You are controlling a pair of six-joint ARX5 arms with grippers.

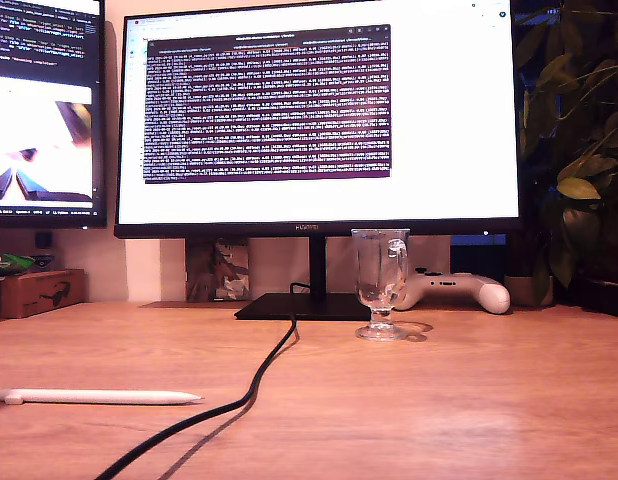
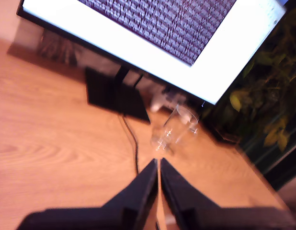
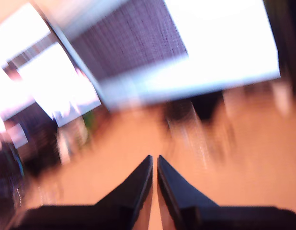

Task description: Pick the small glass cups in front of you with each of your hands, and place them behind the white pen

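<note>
Clear stemmed glass mug with looped handle [image 1: 380,281] upright on wooden desk [image 1: 469,400] by monitor stand, beyond slim white stylus pen [image 1: 94,397], so looks already parked. My first gripper [image 2: 159,165] and my second gripper [image 3: 154,162] both pinched together, empty, well back. Only one mug clearly visible tbh.

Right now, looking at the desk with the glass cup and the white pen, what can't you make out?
- Second glass cup: not seen in any view; second wrist view too motion-blurred.
- White pen: one end cut off at the exterior view's left edge.
- Glass cup: blurred in the first wrist view.
- Both arms: outside the exterior view.
</note>
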